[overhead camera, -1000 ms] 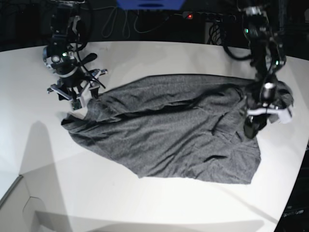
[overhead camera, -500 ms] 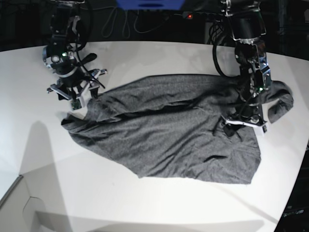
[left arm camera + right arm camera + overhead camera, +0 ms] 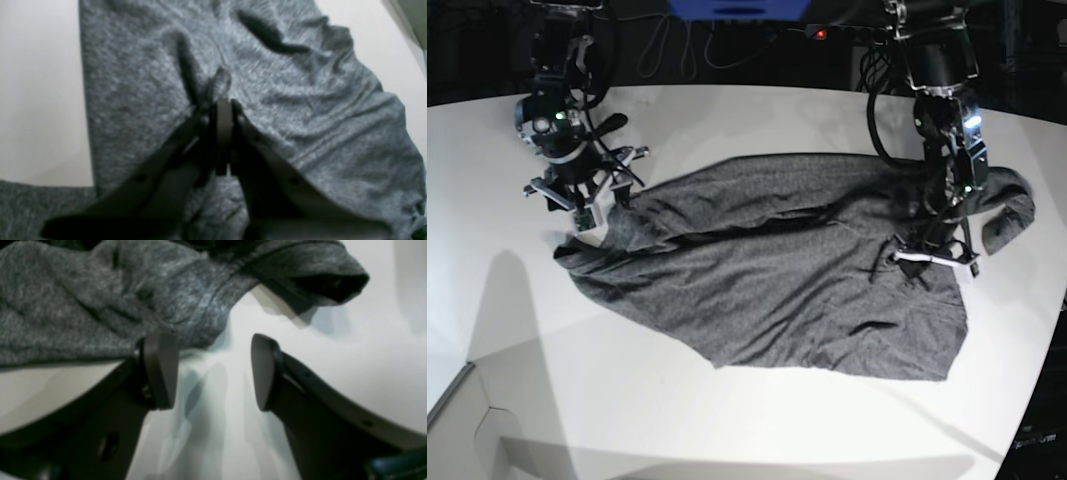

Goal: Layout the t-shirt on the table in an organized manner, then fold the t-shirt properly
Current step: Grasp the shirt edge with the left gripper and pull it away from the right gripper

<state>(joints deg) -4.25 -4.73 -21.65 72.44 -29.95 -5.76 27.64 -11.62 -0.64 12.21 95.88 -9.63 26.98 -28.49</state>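
t-shirt: heathered dark grey, plain, unprinted
table: plain matte white around the t-shirt
gripper fingers: dark grey to black
arms above the t-shirt: black

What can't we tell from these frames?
- Left wrist view: the left gripper has its jaws together on a pinch of the t-shirt; blur hides how many layers.
- Right wrist view: the right gripper is open over the table; blur hides whether one finger touches fabric.
- Base view: sleeves and collar lost in folds.
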